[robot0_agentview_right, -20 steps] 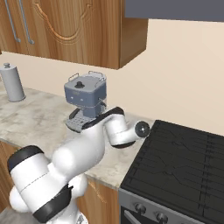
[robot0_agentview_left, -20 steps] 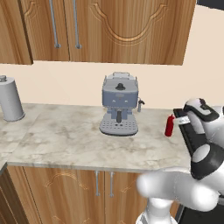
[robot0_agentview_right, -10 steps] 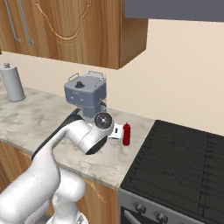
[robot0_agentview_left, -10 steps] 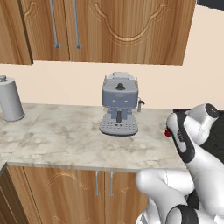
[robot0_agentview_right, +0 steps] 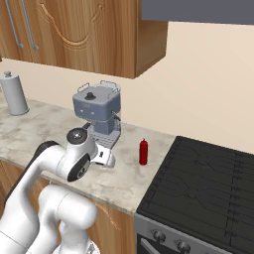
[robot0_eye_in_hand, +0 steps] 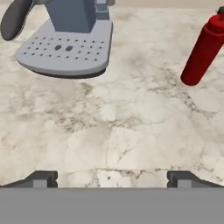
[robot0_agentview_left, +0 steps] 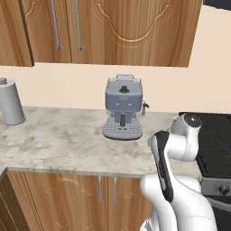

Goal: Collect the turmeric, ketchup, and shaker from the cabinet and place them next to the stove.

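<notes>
- The ketchup (robot0_agentview_right: 143, 152) stands upright on the counter (robot0_agentview_right: 44, 129), just beside the stove (robot0_agentview_right: 208, 183), right of the coffee machine (robot0_agentview_right: 97, 111).
- The gripper (robot0_eye_in_hand: 111, 178) hangs low, fingers (robot0_eye_in_hand: 41, 178) spread wide and empty.
- In the hand view the bottle lies ahead, upper right, well apart.

ketchup (robot0_agentview_right: 143, 152) on counter (robot0_agentview_right: 44, 130) | between coffee machine (robot0_agentview_right: 97, 114), stove (robot0_agentview_right: 198, 183)

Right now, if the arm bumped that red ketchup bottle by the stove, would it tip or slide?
The ketchup would probably tip: it stands upright, tall and slim on a narrow base. Once down, its round body might roll across the smooth marble counter. It looks like light plastic, so even a slight nudge should move it.
</notes>
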You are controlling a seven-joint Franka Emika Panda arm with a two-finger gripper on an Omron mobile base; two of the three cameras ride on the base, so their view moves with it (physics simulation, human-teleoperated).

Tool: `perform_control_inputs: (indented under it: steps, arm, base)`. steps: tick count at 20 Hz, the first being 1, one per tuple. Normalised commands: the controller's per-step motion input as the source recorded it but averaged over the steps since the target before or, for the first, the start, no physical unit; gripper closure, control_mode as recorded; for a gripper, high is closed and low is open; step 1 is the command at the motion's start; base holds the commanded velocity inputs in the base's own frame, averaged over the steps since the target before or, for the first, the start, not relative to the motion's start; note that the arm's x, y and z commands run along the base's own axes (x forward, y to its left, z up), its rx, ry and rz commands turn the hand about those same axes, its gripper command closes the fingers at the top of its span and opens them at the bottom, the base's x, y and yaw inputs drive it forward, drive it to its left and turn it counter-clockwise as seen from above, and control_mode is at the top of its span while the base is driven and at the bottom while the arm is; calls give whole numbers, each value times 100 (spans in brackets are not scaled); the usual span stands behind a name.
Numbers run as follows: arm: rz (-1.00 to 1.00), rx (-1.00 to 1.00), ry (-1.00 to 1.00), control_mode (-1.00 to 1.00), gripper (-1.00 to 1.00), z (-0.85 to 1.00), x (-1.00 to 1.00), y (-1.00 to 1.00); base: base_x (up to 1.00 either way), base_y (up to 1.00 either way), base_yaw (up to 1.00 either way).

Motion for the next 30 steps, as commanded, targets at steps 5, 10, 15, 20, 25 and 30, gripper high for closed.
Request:
perform_control_inputs:
  steps: [5, 10, 15, 20, 25, 30]
  arm:
    - [15, -5, -7, 100, -100, -33, -66, 47]
    - [0, 0, 0, 100, -100, 0, 0, 0]
    - [0, 0, 0, 100, -100, 0, 0, 0]
    - [0, 0, 0, 100, -100, 0, 0, 0]
    - [0, 0, 0, 100, -100, 0, 0, 0]
    - [0, 0, 0, 100, -100, 0, 0, 0]
  base:
    - [-14, 15, 4]
    - [-61, 98, 27]
    - [-2, 90, 38]
    - [28, 39, 49]
    - [51, 5, 50]
    - [67, 0, 51]
